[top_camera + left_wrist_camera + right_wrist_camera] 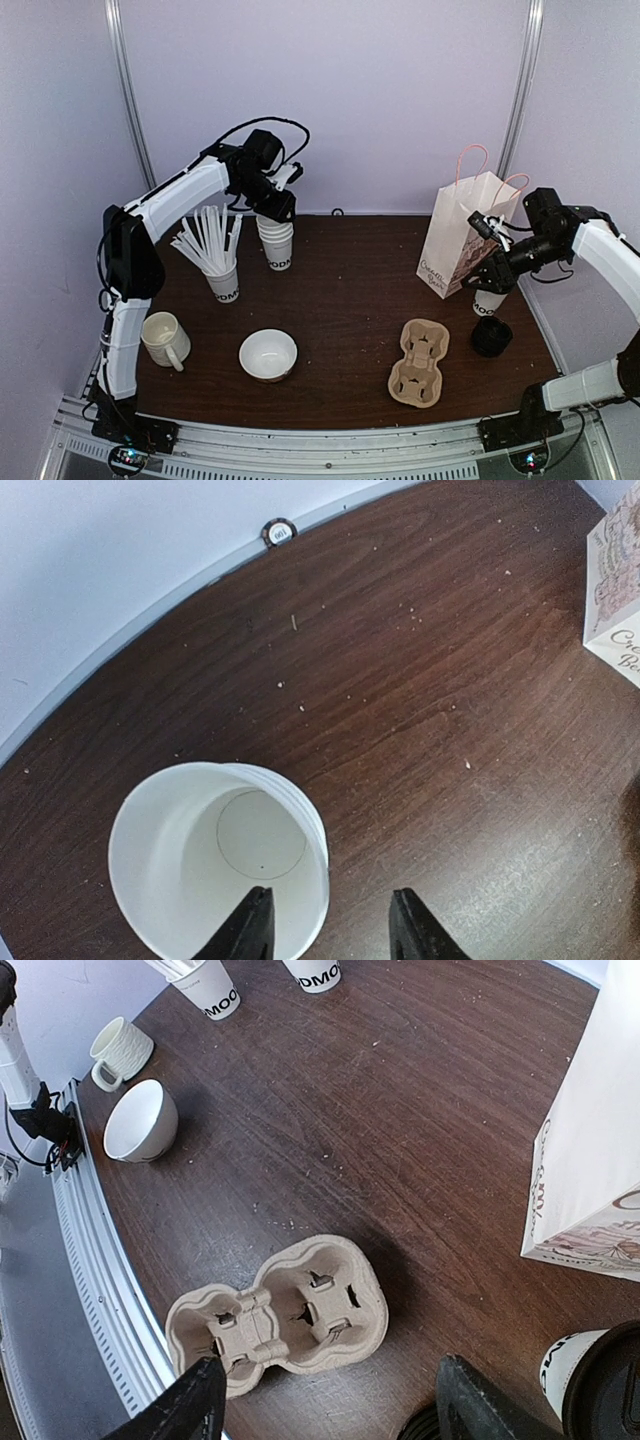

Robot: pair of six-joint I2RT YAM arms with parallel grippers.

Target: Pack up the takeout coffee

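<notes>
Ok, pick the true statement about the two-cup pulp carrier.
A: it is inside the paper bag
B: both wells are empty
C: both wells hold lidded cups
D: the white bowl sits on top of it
B: the pulp cup carrier lies in the open on the table, and the right wrist view looks straight into both wells, with nothing in either.

Overhead view looking down, wrist views close, sharing table (350,270)

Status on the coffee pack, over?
Left gripper open, astride rim of lidless stack. Right gripper open, hovering near carrier. Lidded cup beside bag, not in carrier. Black round thing beside cup, unidentified.
</notes>
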